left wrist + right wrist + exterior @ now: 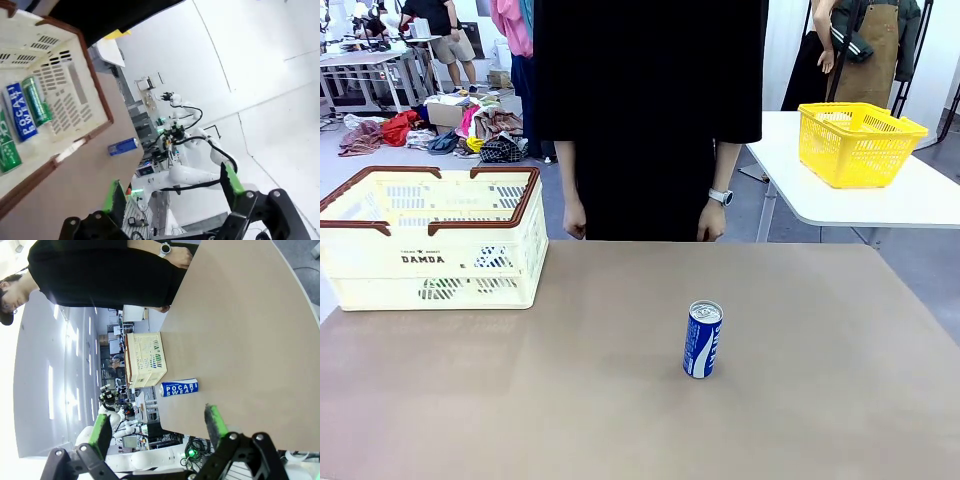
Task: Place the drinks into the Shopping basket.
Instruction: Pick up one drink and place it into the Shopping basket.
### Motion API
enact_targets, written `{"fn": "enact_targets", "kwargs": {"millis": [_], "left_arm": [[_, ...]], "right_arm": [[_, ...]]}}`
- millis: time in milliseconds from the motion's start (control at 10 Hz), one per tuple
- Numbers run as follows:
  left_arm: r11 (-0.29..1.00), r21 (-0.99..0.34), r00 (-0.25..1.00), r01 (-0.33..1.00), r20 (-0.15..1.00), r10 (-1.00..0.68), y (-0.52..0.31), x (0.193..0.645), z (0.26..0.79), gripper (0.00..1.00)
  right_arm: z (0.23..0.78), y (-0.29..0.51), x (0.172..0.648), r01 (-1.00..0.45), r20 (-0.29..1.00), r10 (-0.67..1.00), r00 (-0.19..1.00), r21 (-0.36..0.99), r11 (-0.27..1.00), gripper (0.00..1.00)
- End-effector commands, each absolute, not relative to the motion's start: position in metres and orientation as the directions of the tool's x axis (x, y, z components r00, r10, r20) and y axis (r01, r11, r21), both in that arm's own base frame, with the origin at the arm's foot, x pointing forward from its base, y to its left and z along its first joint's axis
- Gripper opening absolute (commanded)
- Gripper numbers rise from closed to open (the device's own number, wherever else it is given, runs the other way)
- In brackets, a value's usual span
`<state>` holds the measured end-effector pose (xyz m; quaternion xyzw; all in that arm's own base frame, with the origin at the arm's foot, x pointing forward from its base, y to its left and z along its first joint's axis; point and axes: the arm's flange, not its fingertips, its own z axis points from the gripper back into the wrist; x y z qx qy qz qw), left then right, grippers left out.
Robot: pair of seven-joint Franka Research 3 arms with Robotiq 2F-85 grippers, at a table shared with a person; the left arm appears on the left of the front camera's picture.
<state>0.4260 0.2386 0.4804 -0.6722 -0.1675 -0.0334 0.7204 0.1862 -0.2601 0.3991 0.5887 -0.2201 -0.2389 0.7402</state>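
The bench (800,400) is a wide tan surface, bare across most of it. The Shopping basket (430,240) sits at its far left corner, cream slotted walls and brown rim, handles folded inward. The left wrist view looks down into it: a blue can (21,111) and green cans (37,100) lie flat on its floor. One blue drink can (703,339) stands upright near the middle of the bench, slightly toward the near edge, well apart from the basket. A person (650,110) stands at the far edge, hands hanging just behind it.

The left tool (172,197) is held back to one side of the basket with its jaws spread wide and nothing between them. The right tool (157,425) is likewise open and empty, aimed roughly at the standing can.

The step in hand looks like fetching that last can. The right tool seems better placed; a grip around the mid-body, fingers square to the can, should keep the tall, slim cylinder from tipping.
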Motion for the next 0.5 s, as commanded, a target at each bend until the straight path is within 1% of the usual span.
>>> {"fn": "enact_targets", "kwargs": {"millis": [0,400], "left_arm": [[0.242,-0.936,0.940,0.258,0.300,0.160,0.2299,0.4214,0.5129,1.00],[0.242,-0.936,0.940,0.258,0.300,0.160,0.2299,0.4214,0.5129,1.00]], "right_arm": [[0.4015,-0.2598,0.1863,0.083,0.055,-0.612,0.789,0.977,0.195,1.00],[0.4015,-0.2598,0.1863,0.083,0.055,-0.612,0.789,0.977,0.195,1.00]]}}
